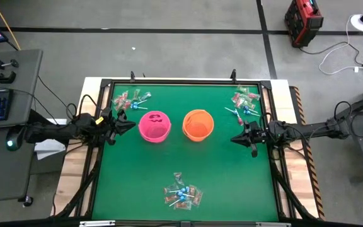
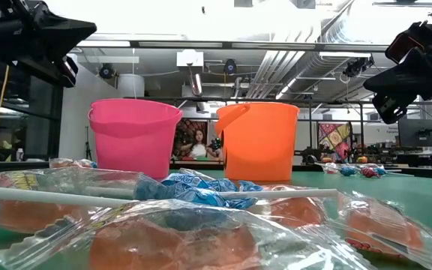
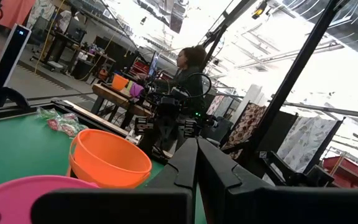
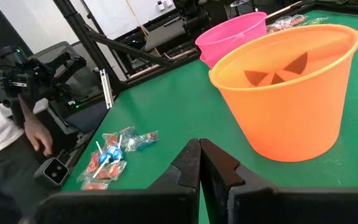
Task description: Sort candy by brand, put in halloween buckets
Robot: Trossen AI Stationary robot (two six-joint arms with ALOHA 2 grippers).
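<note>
green felt covers the worktop, which sits inside a dark frame on a grey workshop floor, and a person sits at another bench in the room beyond, seen in the left wrist view. at the centre of the worktop stand the two buckets, close beside each other but apart: the pink bucket toward 9 o'clock and the orange bucket toward 3 o'clock. from straight above, both look empty, with nothing showing inside.

the candy lies in three loose heaps, all well apart from the buckets: one heap near 10 o'clock, one heap near 2 o'clock, and one heap at 6 o'clock by the near edge. each mixes blue-headed lollipops with red-and-clear wrapped pieces.

the left end effector hovers off the worktop just beside the pink bucket at 9 o'clock, fingers clenched together on nothing. the right end effector hovers near the orange bucket at 3 o'clock, likewise clenched and carrying nothing.

as a judgement, the sorting has not begun: no sweet is in either bucket, none is gripped, and every piece in all three heaps is left to pick, sort by brand and drop in.
</note>
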